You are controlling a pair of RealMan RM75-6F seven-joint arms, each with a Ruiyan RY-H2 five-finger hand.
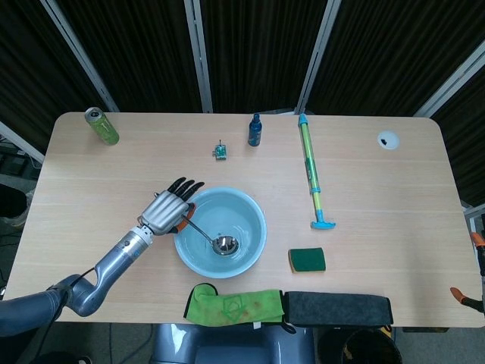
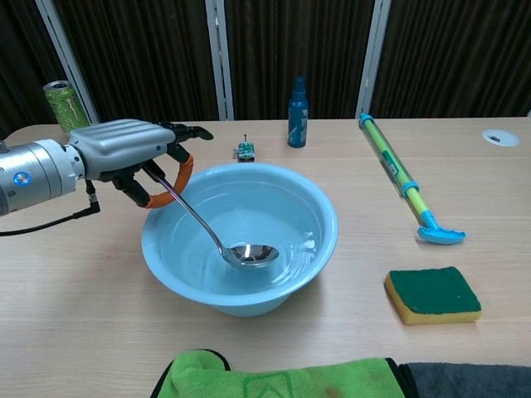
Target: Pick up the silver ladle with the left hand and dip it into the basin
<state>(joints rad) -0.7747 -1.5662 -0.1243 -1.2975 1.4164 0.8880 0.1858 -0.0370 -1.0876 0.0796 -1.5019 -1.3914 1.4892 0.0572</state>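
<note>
My left hand [image 1: 168, 209] [image 2: 133, 149] grips the handle of the silver ladle [image 1: 214, 239] [image 2: 217, 238] over the left rim of the light blue basin [image 1: 255, 214] [image 2: 325, 217]. The ladle slants down to the right, and its bowl [image 2: 251, 254] sits low inside the basin, at the water. My right hand shows only as orange-tipped parts [image 1: 475, 265] at the right edge of the head view; how its fingers lie is hidden.
A green can [image 1: 100, 126] stands far left, a blue bottle [image 1: 255, 130] and a small green item [image 1: 220, 152] behind the basin. A green-yellow water pump [image 1: 312, 171] lies to the right. A sponge [image 1: 306, 260], a green cloth [image 1: 235, 305] and a dark cloth [image 1: 337, 309] lie near the front edge.
</note>
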